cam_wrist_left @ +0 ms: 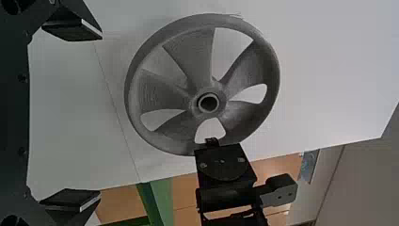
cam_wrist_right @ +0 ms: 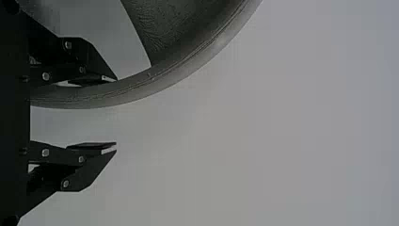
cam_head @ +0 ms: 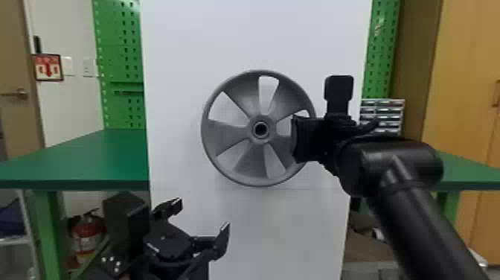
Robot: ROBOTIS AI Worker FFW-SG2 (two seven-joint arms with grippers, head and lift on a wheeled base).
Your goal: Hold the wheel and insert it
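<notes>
Your R arm (cam_head: 413,201) nearest — R gripper (cam_head: 304,139), fingers apart, straddles rim of wheel (cam_head: 219,136), upright to its L; L gripper (cam_head: 202,215) lower-L — fingers spread.

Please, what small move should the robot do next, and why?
Probably ease the right claw straight back from the wheel: its open fingers straddle the rim, the outer one clear of it, yet the wheel stands upright before the white panel, seemingly supported.

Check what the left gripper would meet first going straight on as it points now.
Probably the wheel: the left gripper points up and inward toward its lower rim. Depth is unclear, though; it might pass under and meet the white panel instead.
</notes>
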